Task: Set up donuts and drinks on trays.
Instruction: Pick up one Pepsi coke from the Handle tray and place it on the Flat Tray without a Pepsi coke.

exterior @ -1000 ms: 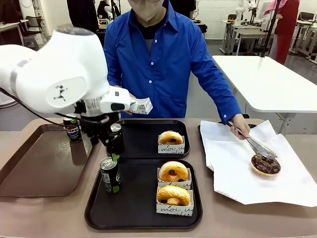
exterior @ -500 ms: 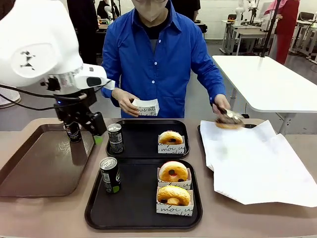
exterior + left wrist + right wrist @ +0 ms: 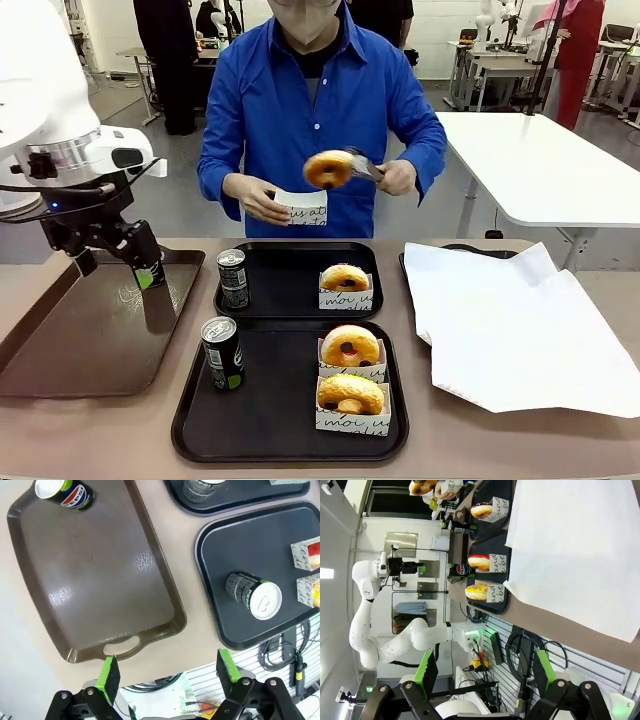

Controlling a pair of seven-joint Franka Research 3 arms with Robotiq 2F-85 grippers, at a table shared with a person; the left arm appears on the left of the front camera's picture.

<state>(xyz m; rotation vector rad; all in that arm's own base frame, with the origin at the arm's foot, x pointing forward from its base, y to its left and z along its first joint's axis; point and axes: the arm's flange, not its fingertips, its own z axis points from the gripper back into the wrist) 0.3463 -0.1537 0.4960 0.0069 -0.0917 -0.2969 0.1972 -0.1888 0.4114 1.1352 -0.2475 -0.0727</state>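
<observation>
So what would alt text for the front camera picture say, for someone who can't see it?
A person in a blue shirt holds a glazed ring donut in metal tongs above two black plastic trays carrying sleeved donuts and dark cans, while the robot's open left gripper hangs over a brown tray.

A robotics lab; white work tables (image 3: 545,165) stand in rows on a grey floor (image 3: 165,190); people stand farther back among them.

Bright, even ceiling light fills the room. It glares off the brown tray (image 3: 95,575) and throws soft shadows under the cans. Both wrist views bend at their edges.
</observation>
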